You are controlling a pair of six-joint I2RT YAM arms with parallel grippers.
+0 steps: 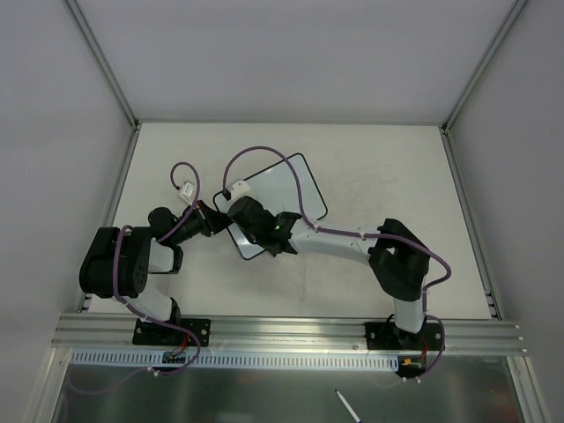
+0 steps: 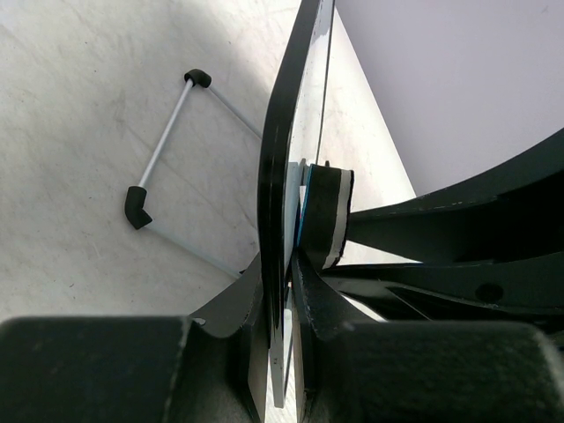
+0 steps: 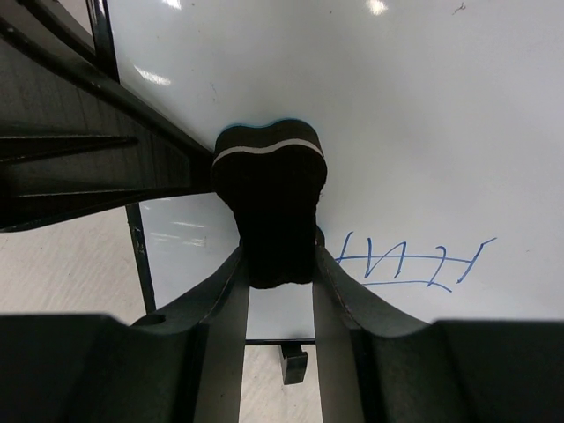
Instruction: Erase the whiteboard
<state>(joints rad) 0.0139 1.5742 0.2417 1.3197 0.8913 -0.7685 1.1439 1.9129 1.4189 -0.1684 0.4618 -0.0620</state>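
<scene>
The whiteboard with a thin black frame lies tilted at the table's middle. My left gripper is shut on its left edge, seen edge-on in the left wrist view. My right gripper is shut on the black eraser block, which presses against the board's white face. Blue handwriting sits just right of the eraser. The eraser also shows beside the board in the left wrist view.
The board's wire stand with black feet rests on the table behind it. One small black foot shows below the board's frame. Grey walls close the back and sides. A pen lies below the front rail.
</scene>
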